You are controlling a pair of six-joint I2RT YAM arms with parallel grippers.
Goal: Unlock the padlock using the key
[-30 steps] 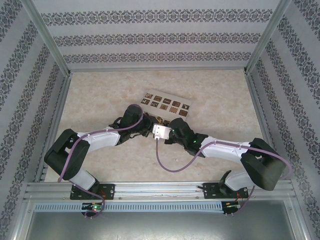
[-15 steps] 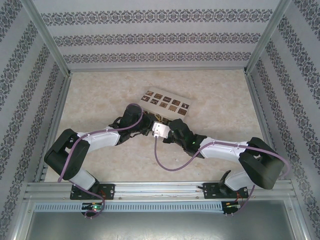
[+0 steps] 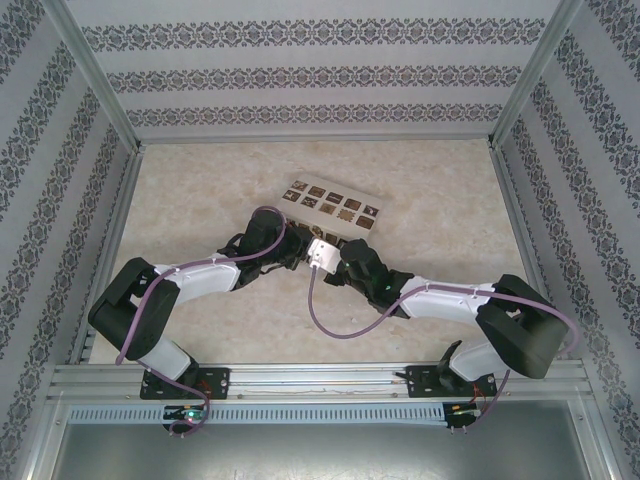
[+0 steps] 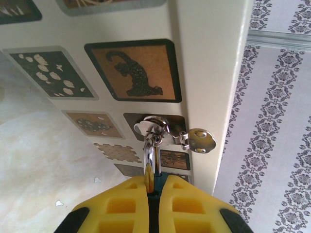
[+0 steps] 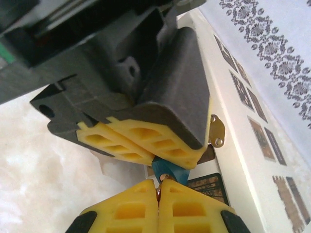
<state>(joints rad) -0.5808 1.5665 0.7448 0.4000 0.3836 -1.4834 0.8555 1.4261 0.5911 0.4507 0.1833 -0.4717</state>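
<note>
The padlock hangs by its silver shackle (image 4: 150,154) from a hasp on the beige box (image 4: 204,58). My left gripper (image 4: 153,187) is shut on its blue body (image 5: 171,173), which shows as a teal strip between the yellow pads. Seen from the right wrist, the left fingers (image 5: 146,138) come in from above. My right gripper (image 5: 158,190) is shut on the key (image 5: 158,192), a thin metal sliver at the underside of the blue body. How deep the key sits is hidden. From above, both grippers meet at the near edge of the box (image 3: 335,205).
The box lies flat at mid-table, its top covered with dark patterned squares (image 4: 133,70). A silver hasp plate (image 4: 201,141) juts from its near side. Patterned walls and a metal frame (image 3: 100,75) enclose the marbled tabletop (image 3: 440,190).
The right wrist has turned and shifted slightly; the left has hardly moved. The right gripper's fingers have closed the last bit onto the key.
</note>
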